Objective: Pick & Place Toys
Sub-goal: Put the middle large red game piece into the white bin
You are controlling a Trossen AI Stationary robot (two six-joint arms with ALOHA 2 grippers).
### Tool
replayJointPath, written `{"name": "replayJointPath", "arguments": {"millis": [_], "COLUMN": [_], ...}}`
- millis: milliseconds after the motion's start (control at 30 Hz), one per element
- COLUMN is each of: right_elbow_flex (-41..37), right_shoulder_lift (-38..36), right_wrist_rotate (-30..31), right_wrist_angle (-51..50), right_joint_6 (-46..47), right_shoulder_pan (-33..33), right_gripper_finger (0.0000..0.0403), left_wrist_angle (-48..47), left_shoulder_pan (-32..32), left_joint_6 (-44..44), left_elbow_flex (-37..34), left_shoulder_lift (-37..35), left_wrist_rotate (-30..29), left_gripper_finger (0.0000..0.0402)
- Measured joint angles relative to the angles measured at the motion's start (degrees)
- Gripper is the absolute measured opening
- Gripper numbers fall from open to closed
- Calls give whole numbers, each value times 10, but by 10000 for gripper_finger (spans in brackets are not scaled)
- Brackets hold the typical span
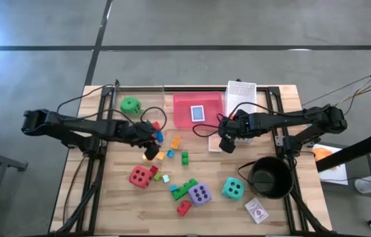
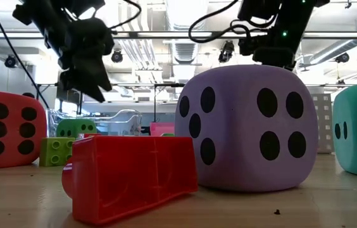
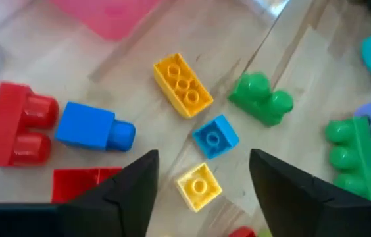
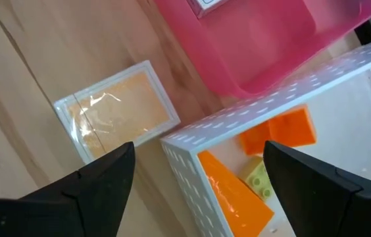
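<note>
My left gripper [image 3: 203,161] hangs open above a scatter of small bricks left of the table's middle. A small yellow brick [image 3: 198,185] lies below the gap, with a small blue one [image 3: 215,136], a long yellow one [image 3: 182,84] and a green one [image 3: 261,99] just beyond. My right gripper [image 4: 198,155] is open over the near corner of the white mesh basket [image 4: 192,148], touching nothing. The red die [image 1: 140,176], purple die [image 1: 200,193] and teal die [image 1: 232,188] rest on the near half, the green die [image 1: 131,104] at the far left.
A pink tray [image 1: 197,108] with a card pack [image 1: 198,112] sits at the far middle. A clear card pack [image 4: 116,112] lies beside the basket, which holds orange bricks [image 4: 284,131]. The black round pot [image 1: 270,176] stands near right, another card pack [image 1: 256,210] in front of it.
</note>
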Motion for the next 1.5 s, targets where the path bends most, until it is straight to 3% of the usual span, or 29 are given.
{"name": "replayJointPath", "arguments": {"millis": [233,567,1033,1367,1500], "right_elbow_flex": [7,29,32,32,32], "right_shoulder_lift": [0,-1,-1,-1,-1], "right_wrist_rotate": [-1,-2,-5,-5,-5], "right_wrist_angle": [7,7,7,7,6], "right_joint_6": [2,-3,-3,-7,-11], "right_shoulder_pan": [0,0,0,11,17], "right_gripper_finger": [329,329,329,329,329], "left_wrist_angle": [-20,-24,-27,-37,-35], "left_shoulder_pan": [15,24,41,49,49], "left_joint_6": [-26,14,57,60,57], "left_elbow_flex": [0,0,-1,1,2], "left_shoulder_lift": [49,110,132,187,189], "left_wrist_rotate": [22,30,10,6,1], "left_gripper_finger": [257,258,258,257,240]}}
